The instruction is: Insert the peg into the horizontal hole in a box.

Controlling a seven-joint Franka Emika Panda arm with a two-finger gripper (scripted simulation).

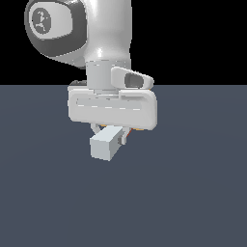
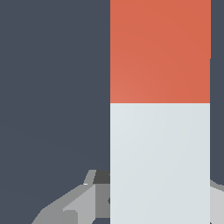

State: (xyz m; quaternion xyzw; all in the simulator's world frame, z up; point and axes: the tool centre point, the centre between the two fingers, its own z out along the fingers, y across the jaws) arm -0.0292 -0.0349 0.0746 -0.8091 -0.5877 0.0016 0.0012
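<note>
I see one peg and one arm; only slivers of the box show around the hand in the exterior view, and no hole shows in either view, so I can't say where the hole is. No other container is in sight.

In the exterior view the peg hangs under the white hand, above the dark slate table. Its pale grey-white square end faces the camera, slightly toward the exterior view's left, and the rest of the bar runs back beneath the hand, so most of its length is hidden from here. A sliver of the tan box peeks out behind the fingers on the exterior view's right.

The fingers are clenched on the peg: one presses the side of the pale section, the other is mostly hidden behind the bar. The peg sits level between them, not tilted that I can see.

In the wrist view the peg fills much of the picture as a broad strip, pale grey-white nearer the fingers and orange-red on the far stretch, with a sharp line between the two colours. Grey finger parts flank the pale part, touching it. Behind it, only the table shows.
</note>
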